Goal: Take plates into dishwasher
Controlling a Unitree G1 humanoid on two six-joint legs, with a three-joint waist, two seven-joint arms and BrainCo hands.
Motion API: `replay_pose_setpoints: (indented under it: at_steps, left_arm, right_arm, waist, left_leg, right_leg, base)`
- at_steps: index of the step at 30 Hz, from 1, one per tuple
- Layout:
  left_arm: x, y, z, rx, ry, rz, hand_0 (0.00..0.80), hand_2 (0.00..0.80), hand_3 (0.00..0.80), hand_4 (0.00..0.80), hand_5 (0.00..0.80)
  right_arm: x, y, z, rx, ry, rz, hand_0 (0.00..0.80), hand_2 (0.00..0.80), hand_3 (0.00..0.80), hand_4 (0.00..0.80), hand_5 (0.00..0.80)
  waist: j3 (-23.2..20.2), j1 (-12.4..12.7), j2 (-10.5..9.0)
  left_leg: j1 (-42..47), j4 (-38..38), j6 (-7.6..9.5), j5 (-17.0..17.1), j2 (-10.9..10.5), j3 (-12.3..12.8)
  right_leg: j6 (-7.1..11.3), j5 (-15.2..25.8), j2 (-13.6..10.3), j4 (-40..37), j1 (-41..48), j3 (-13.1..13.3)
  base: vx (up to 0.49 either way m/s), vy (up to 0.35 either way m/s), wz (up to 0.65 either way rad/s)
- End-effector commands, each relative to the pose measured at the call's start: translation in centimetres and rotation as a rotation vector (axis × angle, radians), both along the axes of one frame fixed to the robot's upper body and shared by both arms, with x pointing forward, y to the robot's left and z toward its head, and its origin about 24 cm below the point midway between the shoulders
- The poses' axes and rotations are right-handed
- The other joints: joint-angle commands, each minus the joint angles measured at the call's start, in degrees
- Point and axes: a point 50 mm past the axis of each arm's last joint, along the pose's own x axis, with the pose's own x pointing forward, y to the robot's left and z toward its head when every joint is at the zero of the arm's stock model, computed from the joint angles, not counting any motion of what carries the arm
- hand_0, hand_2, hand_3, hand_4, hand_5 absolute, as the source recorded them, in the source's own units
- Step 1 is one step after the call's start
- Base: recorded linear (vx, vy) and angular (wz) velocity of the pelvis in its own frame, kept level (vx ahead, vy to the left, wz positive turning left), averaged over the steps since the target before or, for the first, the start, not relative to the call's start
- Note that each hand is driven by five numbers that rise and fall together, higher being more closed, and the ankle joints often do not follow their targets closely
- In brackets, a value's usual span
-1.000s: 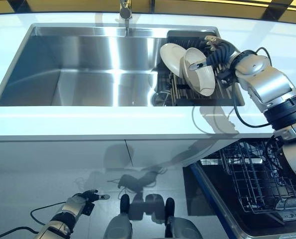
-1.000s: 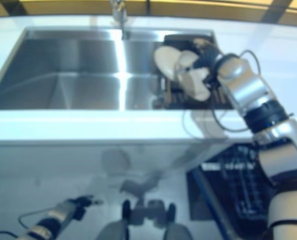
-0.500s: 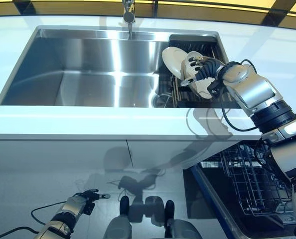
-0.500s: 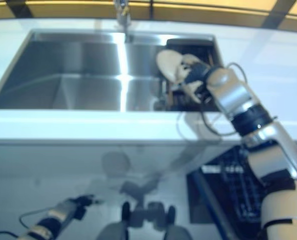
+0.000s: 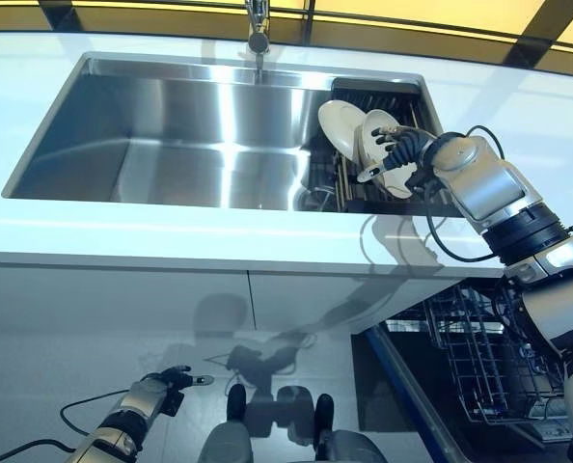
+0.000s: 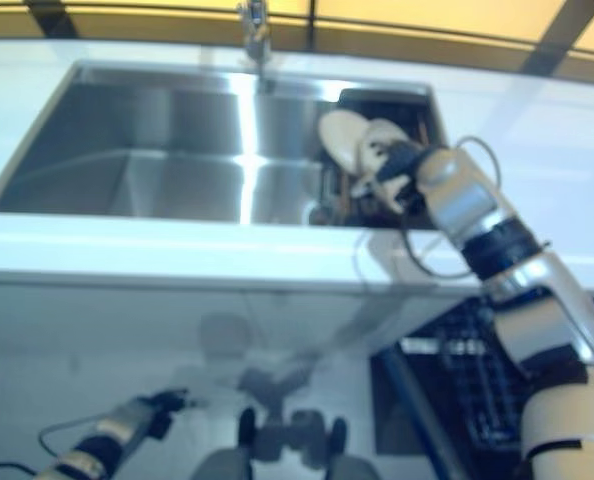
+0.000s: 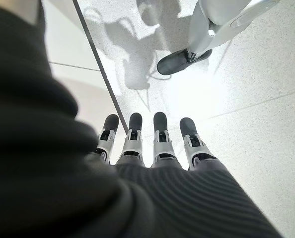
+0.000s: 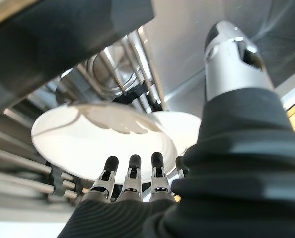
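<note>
Your right hand (image 5: 399,154) reaches nearer white round ceramic plate (image 8: 88,141) in dark sink rack (image 5: 349,183), fingers straight, not gripping yet; upright plate offers rim.

Your two eye views look steeply down from the head at the same sink (image 5: 171,135) and counter (image 5: 171,241), side by side. Your left wrist view faces the floor (image 7: 247,89) past straight fingers; your right wrist view sits very close to the plate (image 8: 88,144).
</note>
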Motion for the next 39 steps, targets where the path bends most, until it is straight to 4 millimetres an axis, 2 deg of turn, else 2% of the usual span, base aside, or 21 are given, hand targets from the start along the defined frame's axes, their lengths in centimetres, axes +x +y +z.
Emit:
replay_pose_setpoints:
  at_steps: [1,7,15,17,24,31,37,38,39]
  left_arm:
    - [1.4,0.6,0.9,0.054,-0.026,-0.003,0.000,0.000,0.000,0.000,0.000]
    - [1.8,0.3,1.0,0.047,-0.043,0.002,0.000,0.000,0.000,0.000,0.000]
    - [2.4,-0.8,1.0,0.023,-0.066,0.008,0.000,0.000,0.000,0.000,0.000]
    - [2.8,-1.3,1.1,0.008,-0.075,0.012,0.000,0.000,0.000,0.000,0.000]
    - [3.5,-1.9,1.4,-0.006,-0.087,0.005,0.000,0.000,0.000,0.000,0.000]
    - [4.0,-2.6,1.5,-0.027,-0.099,0.021,0.000,0.000,0.000,0.000,0.000]
    - [4.1,-3.3,1.4,-0.046,-0.092,0.037,0.000,0.000,0.000,0.000,0.000]
    - [4.2,-3.4,1.4,-0.048,-0.092,0.042,0.000,0.000,0.000,0.000,0.000]
    - [4.2,-3.6,1.3,-0.050,-0.089,0.043,0.000,0.000,0.000,0.000,0.000]
  right_arm:
    - [-0.1,-0.9,2.3,-0.167,-0.099,-0.031,0.000,0.000,0.000,0.000,0.000]
    - [-0.1,-1.1,2.1,-0.239,-0.114,-0.068,0.000,0.000,0.000,0.000,0.000]
    - [0.3,-0.5,-0.8,-0.212,-0.082,-0.109,0.000,0.000,0.000,0.000,0.000]
    - [0.5,-0.1,-2.1,-0.194,-0.052,-0.118,0.000,0.000,0.000,0.000,0.000]
    - [0.8,0.4,-3.8,-0.176,-0.030,-0.157,0.000,0.000,0.000,0.000,0.000]
    - [1.3,0.1,-3.9,-0.209,-0.062,-0.245,0.000,0.000,0.000,0.000,0.000]
    - [1.9,-0.9,-2.9,-0.190,-0.123,-0.362,0.000,0.000,0.000,0.000,0.000]
    - [2.0,-0.9,-2.6,-0.195,-0.137,-0.372,0.072,0.072,0.072,0.072,0.072]
    - [2.0,-1.0,-2.2,-0.201,-0.150,-0.385,0.201,0.201,0.201,0.201,0.201]
  waist:
    - [0.2,0.7,-0.17]
    - [0.9,0.7,0.09]
    - [1.7,0.8,0.92]
    - [2.0,1.0,1.53]
    - [2.4,1.4,2.00]
    - [2.3,1.7,2.76]
    - [1.8,2.3,3.66]
    - [1.7,2.4,3.75]
    - [1.6,2.5,3.86]
  left_leg:
    - [1.7,-0.2,0.50,-3.5,-0.4,0.8]
    - [1.2,-0.2,0.62,-3.4,-0.5,0.8]
    - [0.6,-0.2,0.75,-3.3,-0.7,0.7]
    - [0.5,-0.2,0.82,-3.3,-0.8,0.6]
    - [0.0,-0.2,0.86,-3.2,-1.0,0.4]
    - [-0.6,-0.2,0.84,-3.1,-1.1,0.2]
    - [-0.9,-0.2,0.69,-3.0,-1.2,-0.2]
    - [-1.0,-0.2,0.64,-2.9,-1.2,-0.2]
    - [-1.0,-0.2,0.63,-2.9,-1.2,-0.3]
  right_leg:
    - [3.43,0.5,-1.3,0.0,-0.6,0.6]
    - [3.47,0.6,-1.4,0.0,-1.1,0.6]
    - [3.36,0.8,-1.5,0.0,-1.7,0.6]
    - [3.19,0.8,-1.7,0.0,-1.9,0.4]
    - [3.05,1.0,-1.8,0.0,-2.2,0.1]
    - [2.84,1.0,-1.8,0.0,-2.8,0.2]
    - [2.58,0.9,-1.9,0.0,-3.0,-0.1]
    - [2.56,0.9,-2.0,0.0,-3.1,-0.2]
    - [2.53,0.9,-2.0,0.0,-3.1,-0.3]
  base:
    - [-0.049,0.012,-0.01]
    - [-0.024,0.004,0.00]
    - [-0.021,0.014,0.00]
    - [-0.034,0.045,-0.02]
    - [-0.004,0.003,0.00]
    - [-0.004,0.005,0.00]
    - [-0.011,0.031,0.09]
    - [0.001,0.025,0.09]
    - [0.001,0.026,0.06]
